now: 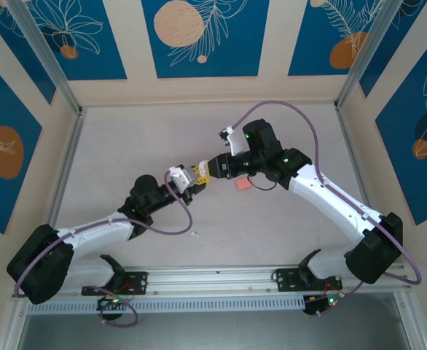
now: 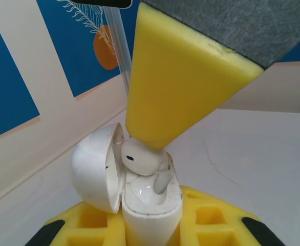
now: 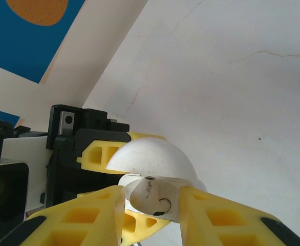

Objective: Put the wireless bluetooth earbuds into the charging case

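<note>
My left gripper (image 2: 151,225) is shut on an upright white charging case (image 2: 152,212), its lid (image 2: 91,166) swung open to the left. From above, my right gripper (image 3: 152,205) is shut on a white earbud (image 2: 140,156), which sits at the case's mouth with its stem going down into a slot. In the right wrist view the earbud (image 3: 152,197) is pinched between both yellow fingers, just in front of the domed lid (image 3: 150,159). In the top view the two grippers meet above mid-table, left gripper (image 1: 184,184) against right gripper (image 1: 214,163).
A salmon-pink object (image 1: 243,186) lies on the table under the right arm's wrist. A tiny white bit (image 1: 195,235) lies nearer the front rail (image 1: 213,277). Walls close in the pale tabletop (image 1: 140,146) on three sides.
</note>
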You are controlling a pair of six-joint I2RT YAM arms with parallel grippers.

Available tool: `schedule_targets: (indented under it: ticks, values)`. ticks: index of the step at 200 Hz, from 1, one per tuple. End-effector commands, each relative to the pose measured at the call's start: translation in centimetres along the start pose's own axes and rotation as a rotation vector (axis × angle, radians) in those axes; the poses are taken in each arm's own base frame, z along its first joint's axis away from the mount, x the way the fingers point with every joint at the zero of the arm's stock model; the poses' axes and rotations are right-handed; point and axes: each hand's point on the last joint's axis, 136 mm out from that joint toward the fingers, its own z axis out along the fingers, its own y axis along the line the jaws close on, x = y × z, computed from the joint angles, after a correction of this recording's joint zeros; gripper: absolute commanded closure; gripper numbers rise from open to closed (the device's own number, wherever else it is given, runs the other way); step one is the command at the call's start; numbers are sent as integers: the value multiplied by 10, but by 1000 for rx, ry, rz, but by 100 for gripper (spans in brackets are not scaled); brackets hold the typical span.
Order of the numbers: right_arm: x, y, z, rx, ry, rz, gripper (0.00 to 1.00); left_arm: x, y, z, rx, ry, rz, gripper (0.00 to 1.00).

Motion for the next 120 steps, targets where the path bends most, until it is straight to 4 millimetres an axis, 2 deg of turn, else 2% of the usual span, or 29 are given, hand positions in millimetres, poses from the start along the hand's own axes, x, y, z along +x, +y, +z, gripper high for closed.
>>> schedule_targets:
  ticks: [1,36,81,120]
  values:
    - [2,3,3,3,21,-3,67,-13,-2,-2,0,-38,35,82]
    - [5,-2,4,20,27,21,66,-14,-2,-3,-1,-39,35,82]
    - [3,-4,2,39,12,56,72,-17,-1,-4,-4,-43,45,82]
    - [7,-10,4,66,16,102,73,-19,-1,-4,-4,-43,52,83]
